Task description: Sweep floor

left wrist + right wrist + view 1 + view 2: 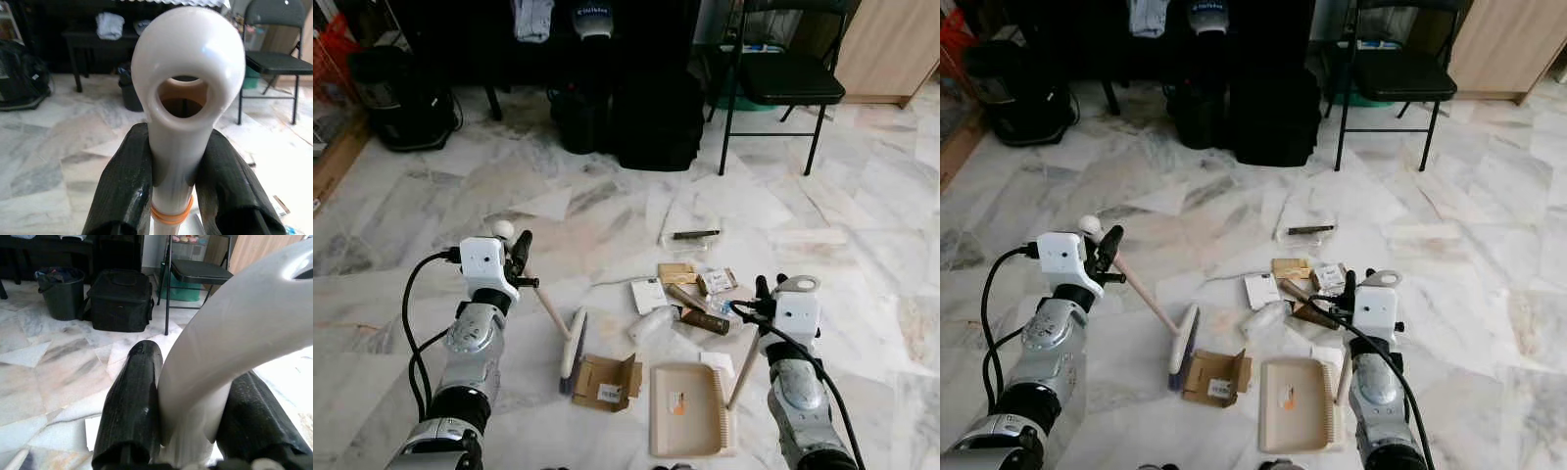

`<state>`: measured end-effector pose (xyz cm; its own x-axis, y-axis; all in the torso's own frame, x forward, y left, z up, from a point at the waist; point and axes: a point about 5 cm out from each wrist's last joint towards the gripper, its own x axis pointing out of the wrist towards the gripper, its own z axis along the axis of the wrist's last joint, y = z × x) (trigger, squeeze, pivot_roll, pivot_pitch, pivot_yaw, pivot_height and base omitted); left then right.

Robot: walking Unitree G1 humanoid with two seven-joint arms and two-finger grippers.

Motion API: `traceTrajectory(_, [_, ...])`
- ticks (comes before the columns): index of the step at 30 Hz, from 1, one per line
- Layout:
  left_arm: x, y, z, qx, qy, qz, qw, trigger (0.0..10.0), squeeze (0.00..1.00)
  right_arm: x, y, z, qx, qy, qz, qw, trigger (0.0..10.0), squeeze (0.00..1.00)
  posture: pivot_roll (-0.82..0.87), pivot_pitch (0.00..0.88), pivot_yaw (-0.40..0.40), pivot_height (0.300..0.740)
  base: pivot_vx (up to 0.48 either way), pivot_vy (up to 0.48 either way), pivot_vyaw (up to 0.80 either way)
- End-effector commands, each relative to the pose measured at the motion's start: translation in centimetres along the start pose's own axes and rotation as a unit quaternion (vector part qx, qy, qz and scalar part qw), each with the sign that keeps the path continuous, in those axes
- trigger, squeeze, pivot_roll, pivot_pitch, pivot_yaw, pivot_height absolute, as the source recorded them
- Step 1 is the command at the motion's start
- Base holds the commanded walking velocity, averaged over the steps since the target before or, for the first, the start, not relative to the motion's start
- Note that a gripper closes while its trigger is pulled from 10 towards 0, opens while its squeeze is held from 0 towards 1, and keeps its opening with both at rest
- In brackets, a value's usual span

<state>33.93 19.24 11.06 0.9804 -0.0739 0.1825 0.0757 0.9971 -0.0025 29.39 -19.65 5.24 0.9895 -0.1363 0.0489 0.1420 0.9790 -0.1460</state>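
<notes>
My left gripper (521,253) is shut on the cream handle of a hand brush (570,345), near its ring end (188,54); the black fingers (127,176) press it from both sides. The brush head rests on the marble floor beside a small cardboard box (607,382). My right gripper (762,294) is shut on the pale handle (234,333) of a beige dustpan (683,423), which lies flat on the floor. Scattered litter (690,299) lies just beyond the pan: a white card, wrappers, a brown tube and a clear plastic piece.
A black folding chair (783,78) stands at the back right. A black bag (656,122) and a dark bucket (573,117) sit under a dark bench. A black appliance (396,98) is at the back left. Open marble floor lies to both sides.
</notes>
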Motion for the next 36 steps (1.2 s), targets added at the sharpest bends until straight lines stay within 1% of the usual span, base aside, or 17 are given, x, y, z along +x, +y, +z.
traceTrajectory(1, [-0.8,-0.1,-1.7,-0.010,0.044,-0.007,0.999,10.0,0.00,-0.4,0.1,-0.5,-0.004,0.010,0.005,1.000,10.0,0.00,-0.05,0.232,-0.033,0.740,0.000,0.000,0.00])
traceTrajectory(2, [-1.1,-0.2,-2.2,-0.019,0.060,-0.012,0.998,10.0,0.00,-0.4,0.0,-0.5,-0.006,0.009,0.005,1.000,10.0,0.00,-0.05,0.236,-0.034,0.740,0.000,0.000,0.00])
traceTrajectory(7, [-1.5,0.2,-3.0,-0.045,0.085,-0.007,0.995,10.0,0.00,-0.5,-0.4,-0.7,-0.012,0.010,0.004,1.000,10.0,0.00,-0.05,0.233,-0.041,0.740,0.000,0.000,0.00])
traceTrajectory(9, [-1.9,0.4,-3.6,-0.052,0.105,-0.015,0.993,10.0,0.00,-0.6,-0.3,-0.7,-0.014,0.010,0.007,1.000,10.0,0.00,-0.05,0.229,-0.043,0.740,0.000,0.000,0.00])
traceTrajectory(10, [-2.0,0.4,-3.7,-0.051,0.109,-0.016,0.993,10.0,0.00,-0.6,-0.3,-0.7,-0.014,0.010,0.007,1.000,10.0,0.00,-0.05,0.229,-0.043,0.740,0.000,0.000,0.00])
traceTrajectory(12, [-2.4,0.9,-4.4,-0.048,0.140,-0.016,0.989,10.0,0.00,-0.6,-0.2,-0.7,-0.013,0.010,0.008,1.000,10.0,0.00,-0.05,0.226,-0.046,0.740,0.000,0.000,0.00])
traceTrajectory(14, [-2.8,1.4,-4.7,-0.026,0.150,-0.019,0.988,10.0,0.00,-0.6,-0.1,-0.6,-0.013,0.009,0.009,1.000,10.0,0.00,-0.04,0.223,-0.047,0.740,0.000,0.000,0.00])
traceTrajectory(16, [-3.1,2.1,-4.6,-0.004,0.160,-0.033,0.987,10.0,0.00,-0.5,0.1,-0.6,-0.013,0.010,0.012,1.000,10.0,0.00,-0.04,0.218,-0.051,0.740,0.000,0.000,0.00])
traceTrajectory(17, [-3.3,2.3,-4.6,0.001,0.164,-0.042,0.986,10.0,0.00,-0.5,0.2,-0.6,-0.012,0.010,0.013,1.000,10.0,0.00,-0.04,0.216,-0.051,0.740,0.000,0.000,0.00])
traceTrajectory(19, [-3.6,2.7,-4.7,-0.003,0.175,-0.057,0.983,10.0,0.00,-0.4,0.3,-0.6,-0.011,0.011,0.016,1.000,10.0,0.00,-0.04,0.212,-0.052,0.740,0.000,0.000,0.00])
traceTrajectory(20, [-4.0,3.1,-4.7,0.001,0.189,-0.075,0.979,10.0,0.00,-0.4,0.3,-0.6,-0.011,0.011,0.017,1.000,10.0,0.00,-0.04,0.208,-0.053,0.740,0.000,0.000,0.00])
traceTrajectory(22, [-4.3,3.8,-4.7,-0.003,0.199,-0.082,0.977,10.0,0.00,-0.3,0.3,-0.5,-0.011,0.011,0.016,1.000,10.0,0.00,-0.03,0.203,-0.053,0.740,0.000,0.000,0.00])
traceTrajectory(24, [-4.9,4.9,-4.5,-0.002,0.210,-0.079,0.975,9.9,0.00,-0.1,0.4,-0.5,-0.011,0.011,0.019,1.000,10.0,0.00,-0.03,0.193,-0.054,0.740,0.000,0.000,0.00])
traceTrajectory(29, [-5.3,5.6,-4.2,0.000,0.210,-0.078,0.975,9.9,0.00,0.0,0.5,-0.4,-0.011,0.010,0.021,1.000,10.0,0.00,-0.02,0.193,-0.053,0.740,0.000,0.000,0.00])
traceTrajectory(30, [-5.6,5.8,-4.0,-0.006,0.211,-0.078,0.974,9.8,0.00,0.1,0.5,-0.4,-0.010,0.011,0.022,1.000,10.0,0.00,-0.02,0.190,-0.055,0.740,0.000,0.000,0.00])
traceTrajectory(34, [-6.0,5.9,-3.4,-0.015,0.208,-0.082,0.975,9.8,0.00,0.2,0.6,-0.3,-0.010,0.013,0.025,1.000,10.0,0.00,-0.02,0.189,-0.056,0.740,0.000,0.000,0.00])
traceTrajectory(36, [-6.0,6.0,-3.2,-0.012,0.202,-0.080,0.976,9.9,0.00,0.3,0.5,-0.3,-0.011,0.013,0.025,1.000,10.0,0.00,-0.02,0.190,-0.056,0.740,0.000,0.000,0.00])
